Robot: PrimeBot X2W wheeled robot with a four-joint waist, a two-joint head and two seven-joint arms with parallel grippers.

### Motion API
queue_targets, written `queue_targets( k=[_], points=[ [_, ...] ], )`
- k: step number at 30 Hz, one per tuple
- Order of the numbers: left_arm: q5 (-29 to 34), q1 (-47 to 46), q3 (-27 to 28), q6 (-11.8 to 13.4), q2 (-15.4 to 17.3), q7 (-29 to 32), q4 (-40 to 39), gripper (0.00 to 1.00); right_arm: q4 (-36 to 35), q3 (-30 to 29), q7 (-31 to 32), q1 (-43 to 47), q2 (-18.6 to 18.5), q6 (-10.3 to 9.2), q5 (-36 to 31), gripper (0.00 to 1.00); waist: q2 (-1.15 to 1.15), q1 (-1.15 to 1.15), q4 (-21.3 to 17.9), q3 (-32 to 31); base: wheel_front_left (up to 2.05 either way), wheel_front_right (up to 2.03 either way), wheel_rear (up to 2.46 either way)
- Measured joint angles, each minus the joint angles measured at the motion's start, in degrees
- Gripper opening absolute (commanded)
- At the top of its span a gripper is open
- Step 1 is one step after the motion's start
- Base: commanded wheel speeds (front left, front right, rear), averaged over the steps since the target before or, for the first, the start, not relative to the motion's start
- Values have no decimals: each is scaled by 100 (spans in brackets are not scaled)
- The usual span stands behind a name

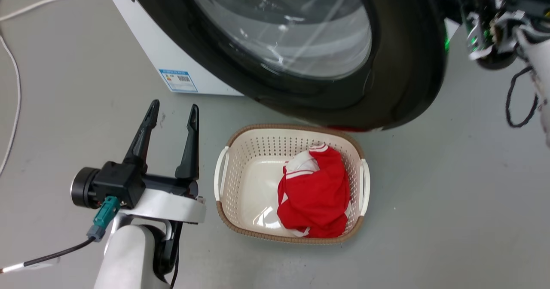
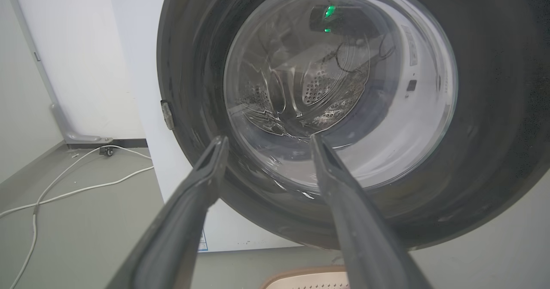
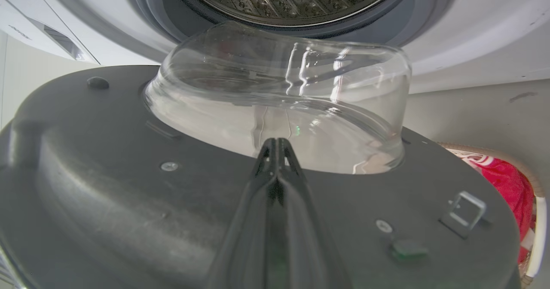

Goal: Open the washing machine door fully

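Cut off by the top edge of the head view: the upper part of the washing machine door (image 1: 404, 65), standing out from the white machine body (image 1: 146, 35). Hidden under its lower rim: the far edge of the basket (image 1: 227, 151), with a red garment (image 1: 316, 194) inside. At the door's right rim, the right arm's wrist housing (image 1: 490, 18), blurred and partly out of frame, its fingers hidden behind the black disc.

Given by the right wrist view and not by the head view: the door's grey inner face, the clear glass bowl (image 3: 279, 91) bulging toward the drum mouth (image 3: 292, 1), and a metal latch loop (image 3: 466, 207) near the rim. Right gripper (image 3: 277, 145) pressed closed, finger against finger, nothing between. Tips at the foot of the glass bowl, probably touching the inner face, though contact hard to confirm from this angle.

Given by the left wrist view: the door's glossy outer face straight ahead, drum holes and a green light (image 2: 329, 10) dimly through the glass, a white cable (image 2: 64, 190) on the floor to one side. Left gripper (image 2: 268, 139) spread wide and empty, pointing at the lower glass, apart from the door. In the head view, just left of the basket and short of the door's lower rim.
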Motion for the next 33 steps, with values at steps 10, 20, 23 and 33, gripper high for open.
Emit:
queue_targets(
  k=[10,20,23,33],
  points=[
    [18,369,-13,0,16,0,142,100,-589,1,285,1092,205,0,177,0,0,0,-25,-717,0,0,0],
    [63,682,-5,0,47,0,209,100,-1305,66,371,1951,494,0,280,0,0,-1,-22,-1201,0,0,0],
    [68,723,-14,0,58,0,212,100,-1459,105,353,2121,581,0,276,0,0,-1,-11,-1262,0,0,0],
    [93,819,43,0,58,0,249,100,-1842,236,288,2526,847,0,277,0,0,-1,55,-1370,0,0,0]
  ],
)
